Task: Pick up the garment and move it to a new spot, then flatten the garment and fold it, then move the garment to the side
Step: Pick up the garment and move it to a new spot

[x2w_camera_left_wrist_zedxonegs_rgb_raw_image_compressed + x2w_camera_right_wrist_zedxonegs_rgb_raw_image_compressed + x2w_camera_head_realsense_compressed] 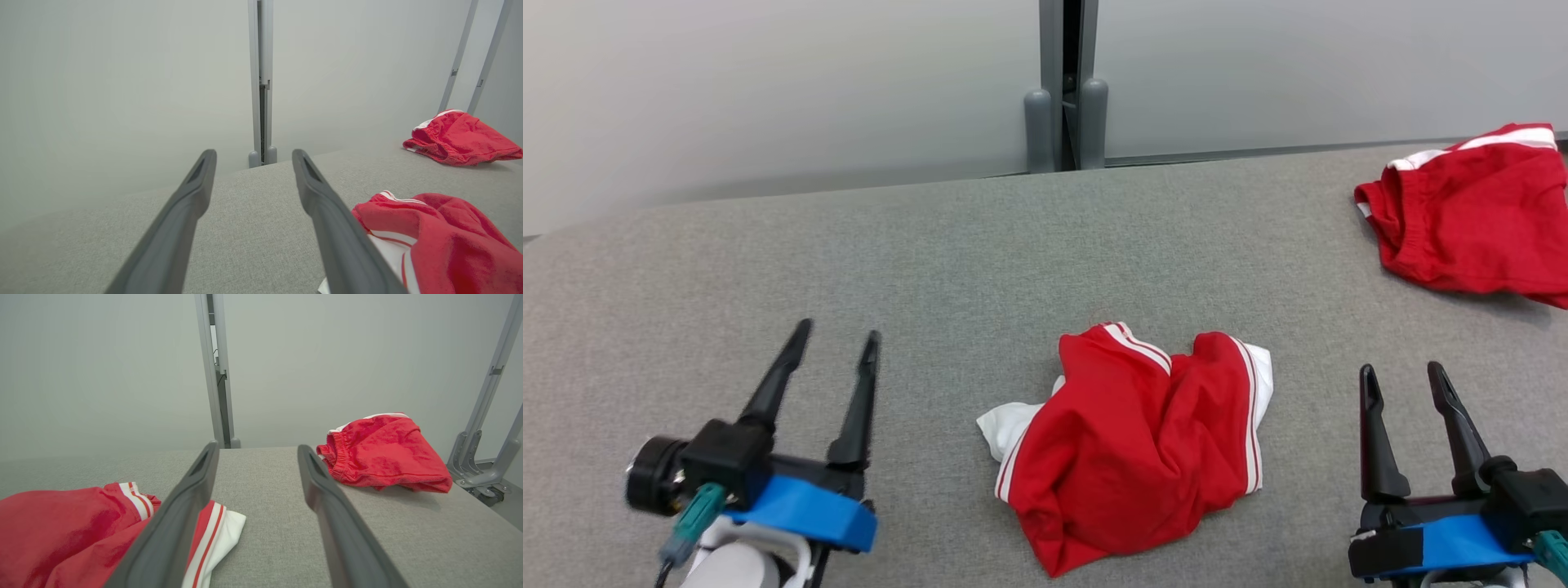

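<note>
Lying in a crumpled heap on the grey fabric-covered table [931, 261], the red garment [1135, 441] shows white side stripes and a flap of white lining at its left and right edges; nothing grips it. Off to the garment's left, well apart from it, the left claw [837, 331] hangs over bare table with its two dark fingers spread and nothing between them. On the garment's right, near but not touching, the right claw [1401, 371] is likewise spread wide and empty, fingers pointing toward the far edge. Beyond the garment and far to its right, a second red garment [1474, 212] with a gathered elastic waistband and white trim lies bunched near the table's back edge. Straight behind the garment, a grey post [1066, 90] rises against the pale wall [768, 90].
</note>
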